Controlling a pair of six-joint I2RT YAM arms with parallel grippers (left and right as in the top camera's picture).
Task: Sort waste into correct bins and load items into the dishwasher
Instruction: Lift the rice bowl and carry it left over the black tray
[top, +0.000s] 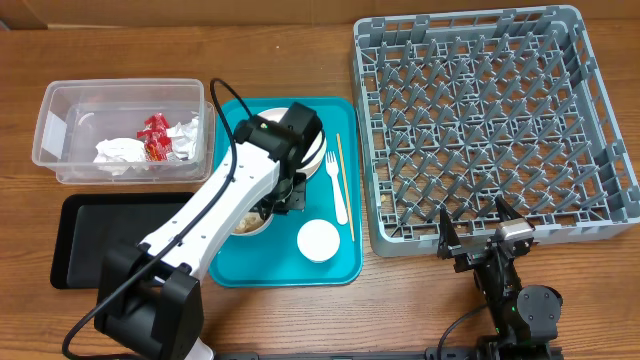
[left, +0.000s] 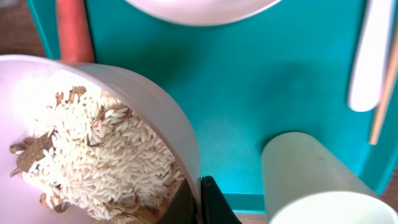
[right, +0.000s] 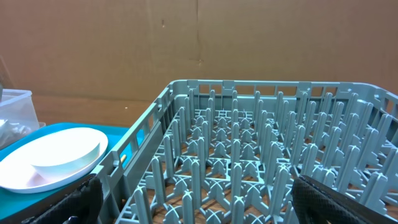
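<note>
A wooden table seen from above. In the middle lies a teal tray (top: 340, 265). The left arm reaches over it, and the left gripper (left: 199, 194) is pressed together on the right rim of a pale bowl (left: 158, 106), one finger inside the wall and one outside. The bowl is held up above the left part of the tray and holds white-and-tan rice (left: 106, 155). An orange carrot (left: 73, 31) lies on the tray just beyond the bowl. A small white cup (top: 318, 240) stands near the tray's near right corner. A white fork (top: 341, 208) and a thin wooden stick (top: 340, 150) lie side by side along the tray's right edge. White plates (right: 56, 155) sit at the far side of the tray, partly hidden by the arm.

Far left, a clear tub (top: 60, 110) holds a red wrapper (top: 155, 137) and crumpled white napkins (top: 120, 152). A black tray (top: 110, 240) lies just near of the tub.

On the right stands the grey dish rack (top: 480, 120). The right gripper (top: 478, 225) hovers at its near edge, fingers spread wide, holding nothing.
</note>
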